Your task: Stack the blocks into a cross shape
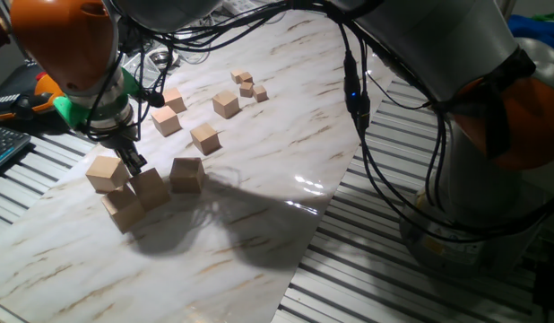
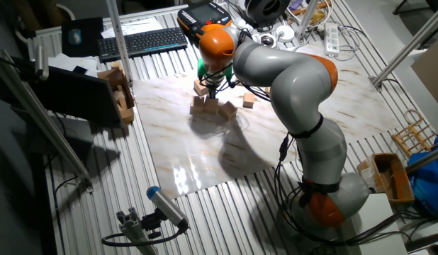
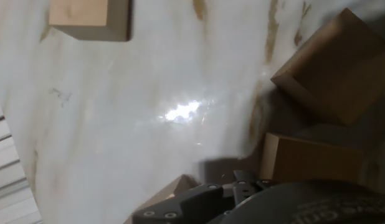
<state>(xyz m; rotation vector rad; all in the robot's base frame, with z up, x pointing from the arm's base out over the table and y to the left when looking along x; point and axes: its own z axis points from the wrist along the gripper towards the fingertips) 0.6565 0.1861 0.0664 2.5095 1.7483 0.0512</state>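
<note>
Black two-finger gripper [image 1: 134, 162] hovers empty over large tan wooden cube [image 1: 106, 172]; three matching cubes [image 1: 151, 188] cluster just beside. Hand view: cubes, white marbled board [image 3: 149, 112].

I see a marble-patterned board [image 2: 205, 152] on a slatted metal table [image 2: 134, 205], keyboard [image 2: 142, 42] at the back, glare.

no readable text, labels, brands or numbers on anything in view except partly readable lettering on the gripper
</note>
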